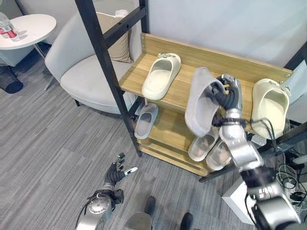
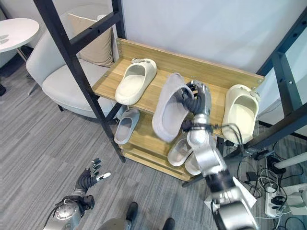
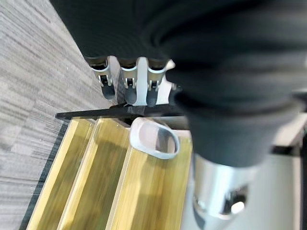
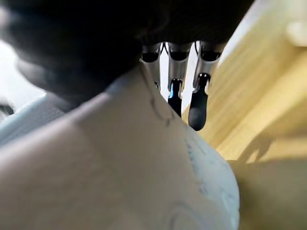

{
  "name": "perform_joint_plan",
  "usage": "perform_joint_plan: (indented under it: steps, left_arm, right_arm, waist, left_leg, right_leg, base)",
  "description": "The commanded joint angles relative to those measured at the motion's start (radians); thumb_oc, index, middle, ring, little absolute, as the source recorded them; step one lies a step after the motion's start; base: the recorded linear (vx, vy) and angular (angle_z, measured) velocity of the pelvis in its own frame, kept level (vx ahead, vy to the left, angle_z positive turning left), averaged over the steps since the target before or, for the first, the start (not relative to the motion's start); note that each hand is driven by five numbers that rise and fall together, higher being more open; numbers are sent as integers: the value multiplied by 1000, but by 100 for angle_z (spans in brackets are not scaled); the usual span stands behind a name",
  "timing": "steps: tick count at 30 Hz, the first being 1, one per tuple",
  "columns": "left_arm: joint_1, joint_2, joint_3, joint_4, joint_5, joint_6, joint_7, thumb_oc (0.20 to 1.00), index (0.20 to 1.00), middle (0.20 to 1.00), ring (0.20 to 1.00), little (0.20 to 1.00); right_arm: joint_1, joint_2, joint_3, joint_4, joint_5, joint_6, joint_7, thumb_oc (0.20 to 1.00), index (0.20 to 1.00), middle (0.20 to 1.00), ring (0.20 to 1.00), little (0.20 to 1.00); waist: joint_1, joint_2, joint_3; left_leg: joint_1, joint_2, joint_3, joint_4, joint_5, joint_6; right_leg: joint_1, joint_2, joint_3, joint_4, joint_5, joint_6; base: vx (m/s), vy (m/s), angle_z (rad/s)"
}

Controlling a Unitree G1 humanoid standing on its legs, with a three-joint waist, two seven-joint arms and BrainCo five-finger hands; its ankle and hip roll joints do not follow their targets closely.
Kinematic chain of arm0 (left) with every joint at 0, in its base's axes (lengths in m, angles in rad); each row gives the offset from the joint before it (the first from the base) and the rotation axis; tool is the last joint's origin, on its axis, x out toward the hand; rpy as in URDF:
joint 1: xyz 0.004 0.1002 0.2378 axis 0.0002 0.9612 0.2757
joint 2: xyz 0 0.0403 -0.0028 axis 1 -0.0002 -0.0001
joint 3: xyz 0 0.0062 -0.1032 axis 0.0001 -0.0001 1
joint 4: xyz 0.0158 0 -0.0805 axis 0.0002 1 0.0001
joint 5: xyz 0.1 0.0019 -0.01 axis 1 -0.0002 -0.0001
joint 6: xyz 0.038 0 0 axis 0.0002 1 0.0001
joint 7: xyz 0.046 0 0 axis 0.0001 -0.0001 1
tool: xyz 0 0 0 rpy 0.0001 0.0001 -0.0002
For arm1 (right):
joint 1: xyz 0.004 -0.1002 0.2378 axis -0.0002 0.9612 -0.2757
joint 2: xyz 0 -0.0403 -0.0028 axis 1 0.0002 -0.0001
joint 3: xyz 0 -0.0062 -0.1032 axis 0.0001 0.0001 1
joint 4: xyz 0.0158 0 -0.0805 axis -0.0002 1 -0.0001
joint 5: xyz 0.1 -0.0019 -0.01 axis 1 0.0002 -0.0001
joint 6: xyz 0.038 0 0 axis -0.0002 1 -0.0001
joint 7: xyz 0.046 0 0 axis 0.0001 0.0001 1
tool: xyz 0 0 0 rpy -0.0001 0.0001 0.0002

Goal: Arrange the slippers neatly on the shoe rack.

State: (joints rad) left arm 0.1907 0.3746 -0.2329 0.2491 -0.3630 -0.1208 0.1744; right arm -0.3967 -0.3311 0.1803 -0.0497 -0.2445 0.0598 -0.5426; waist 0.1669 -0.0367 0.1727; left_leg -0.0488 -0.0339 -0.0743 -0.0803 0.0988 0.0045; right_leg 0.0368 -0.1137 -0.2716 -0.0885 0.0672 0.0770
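Two slippers (image 1: 162,75) on rack's top shelf (image 1: 180,91), armchair (image 1: 81,72) left

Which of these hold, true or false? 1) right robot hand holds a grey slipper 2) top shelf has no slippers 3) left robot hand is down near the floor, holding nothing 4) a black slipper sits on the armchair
1) True: the right robot hand is curled on the grey slipper, held above the top shelf.
2) False: a white slipper lies on it and a cream slipper sits at its right end.
3) True: the left robot hand hangs over the carpet, fingers relaxed.
4) False: the armchair holds just a beige cushion.
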Motion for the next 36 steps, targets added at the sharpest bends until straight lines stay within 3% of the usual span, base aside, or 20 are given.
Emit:
perform_joint_plan:
  steps: [1,4,5,8,11,12,14,17,19,20,21,22,26,31,36]
  left_arm:
    - [-25,9,14,-21,72,-33,17,1000,1000,1000,1000,1000]
    - [6,-1,22,-46,71,-18,-1,1000,1000,1000,1000,1000]
    - [7,-1,22,-47,71,-18,-2,1000,1000,1000,1000,1000]
    - [28,-1,21,-54,62,-14,-25,1000,1000,1000,1000,1000]
    - [35,1,22,-60,55,-17,-34,1000,1000,1000,1000,1000]
    - [35,2,22,-53,58,-23,-44,1000,1000,1000,1000,1000]
    - [35,3,27,-48,59,-31,-54,1000,1000,1000,1000,1000]
    - [48,0,51,-42,69,-46,-64,1000,1000,1000,1000,1000]
    - [47,-4,68,-31,77,-52,-59,1000,1000,1000,1000,1000]
    - [43,-6,73,-23,79,-56,-46,1000,1000,1000,1000,1000]
    - [32,-1,68,-26,81,-67,-5,1000,1000,1000,1000,1000]
    - [16,2,53,-35,61,-80,31,1000,1000,1000,1000,1000]
    - [-106,36,-29,-82,22,-134,94,1000,1000,1000,1000,1000]
    - [-167,57,-68,-136,10,-169,92,1000,1000,1000,1000,1000]
    - [-175,77,-82,-171,2,-182,95,1000,1000,1000,1000,1000]
  right_arm:
    - [-22,-20,-70,-137,123,-182,7,200,200,200,200,200]
    - [48,26,-30,-281,434,-293,169,200,200,200,200,200]
    - [49,26,-30,-281,435,-293,171,200,200,200,200,200]
    - [44,64,76,-370,753,-349,362,200,200,200,200,200]
    - [26,90,182,-385,941,-340,479,200,200,200,200,200]
    - [14,94,266,-377,1031,-314,559,200,200,200,200,200]
    - [12,86,318,-358,1065,-282,613,200,200,200,200,200]
    - [77,24,362,-308,996,-234,668,200,200,200,200,200]
    - [123,-33,345,-249,823,-229,659,200,200,200,200,200]
    - [134,-58,319,-209,657,-233,613,200,200,200,200,200]
    - [103,-88,269,-122,309,-242,459,200,200,200,200,200]
    - [59,-83,239,-71,133,-232,331,200,200,200,200,200]
    - [-148,-106,199,99,-243,-147,42,200,200,200,200,200]
    - [-278,-216,200,244,-375,-75,-47,200,200,200,200,200]
    - [-374,-280,210,369,-421,-8,-85,200,200,200,200,200]
  waist:
    - [-15,8,-18]
    - [-33,10,-22]
    - [-33,10,-22]
    - [-36,13,-23]
    - [-31,13,-22]
    - [-22,13,-20]
    - [-15,13,-17]
    - [-5,14,-10]
    - [2,17,1]
    - [6,19,11]
    - [20,31,49]
    - [24,43,86]
    - [40,83,185]
    - [48,90,205]
    - [62,86,217]
  left_leg:
    - [100,-22,-3,-7,-211,36]
    - [107,-18,7,-7,-212,33]
    - [107,-18,7,-7,-212,33]
    - [114,-13,10,-7,-210,24]
    - [115,-9,8,-7,-206,18]
    - [112,-9,2,-7,-201,14]
    - [108,-9,-5,-7,-197,11]
    - [101,-11,-29,-7,-192,4]
    - [90,-13,-53,-7,-186,1]
    - [80,-13,-66,-7,-180,0]
    - [44,-13,-78,11,-174,0]
    - [-15,-18,-80,64,-179,5]
    - [-282,-48,-94,293,-210,12]
    - [-436,-74,-111,413,-242,10]
    - [-521,-87,-120,472,-264,13]
  right_leg:
    - [105,14,34,28,-182,13]
    - [115,14,30,24,-188,12]
    - [116,14,29,24,-188,12]
    - [128,14,18,21,-195,7]
    - [134,14,7,21,-198,3]
    - [134,14,2,23,-199,0]
    - [132,13,-8,30,-202,-2]
    - [133,10,-40,47,-210,-2]
    - [125,6,-66,65,-218,-2]
    - [115,3,-83,82,-225,-2]
    - [73,-6,-94,132,-247,-4]
    - [19,-17,-98,180,-255,-7]
    - [-240,-72,-81,419,-303,-28]
    - [-379,-108,-78,550,-339,-30]
    - [-448,-123,-81,600,-356,-27]
  base:
    - [-17,-40,1]
    - [-22,-52,-6]
    - [-21,-61,-6]
    - [-35,-66,2]
    - [-38,-42,4]
    - [-55,-41,8]
    - [-46,-31,8]
    - [-17,-27,33]
    - [-2,-37,33]
    - [-60,-54,39]
    - [-166,-34,29]
    - [-246,2,17]
    - [-226,74,11]
    - [8,81,32]
    - [39,42,19]
